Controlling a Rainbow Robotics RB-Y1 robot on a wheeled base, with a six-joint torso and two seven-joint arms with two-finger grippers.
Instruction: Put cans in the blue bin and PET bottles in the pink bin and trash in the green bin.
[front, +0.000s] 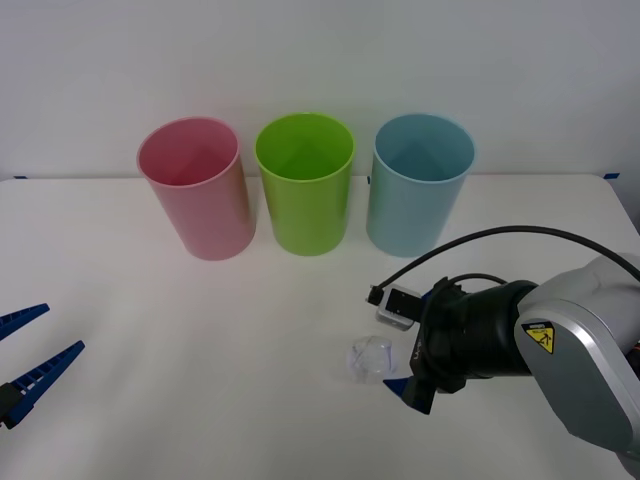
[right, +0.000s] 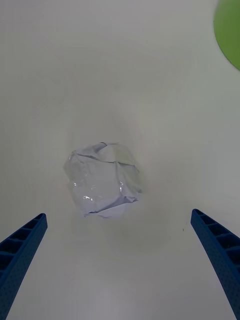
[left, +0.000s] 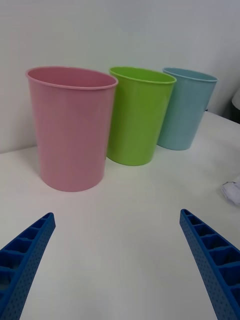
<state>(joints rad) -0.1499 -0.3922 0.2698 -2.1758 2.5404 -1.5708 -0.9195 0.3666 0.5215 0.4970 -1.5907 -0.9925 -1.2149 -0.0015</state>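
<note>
Three bins stand upright in a row at the back of the white desk (front: 200, 360): the pink bin (front: 195, 187) on the left, the green bin (front: 305, 183) in the middle and the blue bin (front: 419, 183) on the right, close beside one another.

The trash (front: 371, 357), a crumpled wad of clear-white film, lies on the desk in front of the bins, nearer the blue one. The right claw (front: 392, 350) hovers well above the desk, just beside the wad on its right, with its blue fingers (right: 21, 250) spread wide; in the right wrist view the wad lies ahead of the fingers and between their lines, touching neither.

The left claw (front: 20, 355) hangs at the desk's left edge, well apart from the wad, its fingers spread and holding nothing.
</note>
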